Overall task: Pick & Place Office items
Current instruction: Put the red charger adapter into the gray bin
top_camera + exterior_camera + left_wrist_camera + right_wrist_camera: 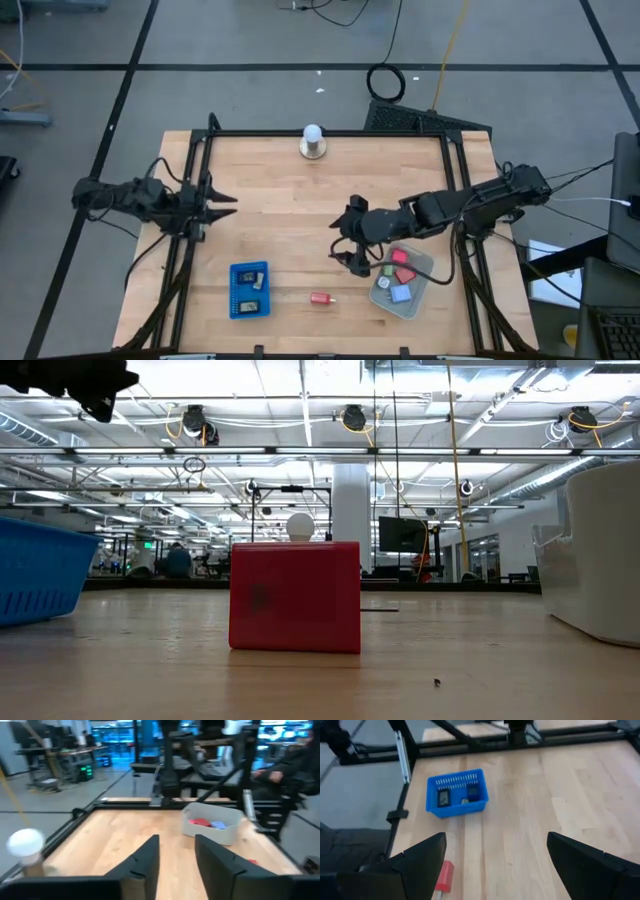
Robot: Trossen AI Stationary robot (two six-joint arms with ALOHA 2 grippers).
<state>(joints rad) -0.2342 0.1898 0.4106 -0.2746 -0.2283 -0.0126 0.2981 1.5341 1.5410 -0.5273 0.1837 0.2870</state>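
Now the right tool (pixel 347 243), fingers spread wide and empty, hovers above the small red block (pixel 320 298) lying on the wooden surface (pixel 280 200). Judged best: descend centred over it, then close. Left tool (pixel 222 205), narrowly parted, waits far off.

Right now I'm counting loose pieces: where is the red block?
In the high view the red block lies on bare table near the front edge, between the blue tray and the clear bin.

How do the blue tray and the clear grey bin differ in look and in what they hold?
The blue tray is opaque blue with slotted walls; the clear grey bin is see-through and smooth. The tray holds two black rectangles; the bin holds red, pink and blue blocks. The tray lies nearer the left gripper; the bin lies right beside the right gripper. Both rest on the table's front half and hold office items.
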